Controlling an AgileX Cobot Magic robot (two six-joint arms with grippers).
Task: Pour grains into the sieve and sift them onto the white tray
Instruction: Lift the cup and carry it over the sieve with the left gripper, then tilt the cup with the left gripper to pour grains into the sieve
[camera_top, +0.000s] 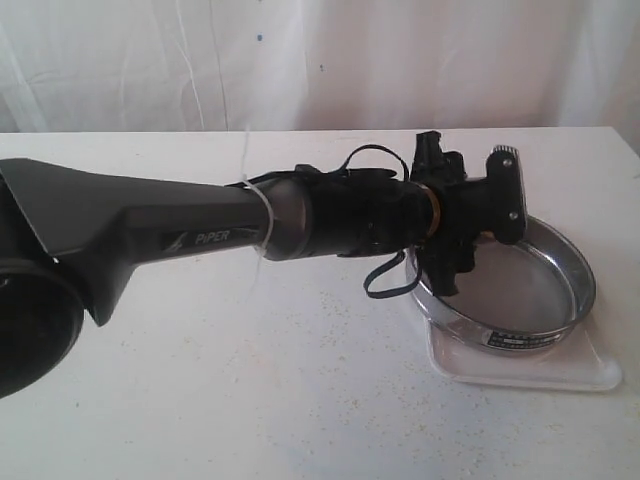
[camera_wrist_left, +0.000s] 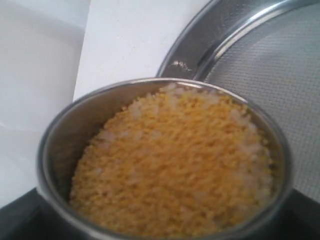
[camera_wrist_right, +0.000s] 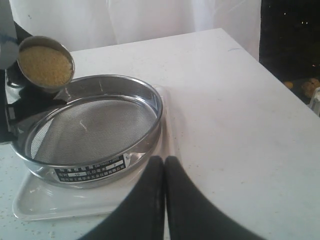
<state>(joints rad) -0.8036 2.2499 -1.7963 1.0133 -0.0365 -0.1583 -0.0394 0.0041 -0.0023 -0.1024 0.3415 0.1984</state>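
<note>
My left gripper (camera_top: 447, 262) is shut on a small steel cup (camera_wrist_right: 46, 64), holding it raised at the far rim of the sieve (camera_wrist_right: 95, 125). The cup is full of golden-yellow and whitish grains (camera_wrist_left: 175, 165), and none are spilling. In the left wrist view the cup (camera_wrist_left: 60, 145) fills the frame, with the sieve's mesh (camera_wrist_left: 280, 65) just beyond it. The mesh is bare. The sieve (camera_top: 580, 290) rests on the white tray (camera_wrist_right: 60, 202), which shows under it in the exterior view too (camera_top: 560, 372). My right gripper (camera_wrist_right: 165, 162) is shut and empty, raised above the table.
The white table (camera_top: 300, 400) is speckled with a few stray granules. A white curtain (camera_top: 300, 60) hangs behind it. The table's edge (camera_wrist_right: 250, 50) drops off to a dark area beyond the sieve's side.
</note>
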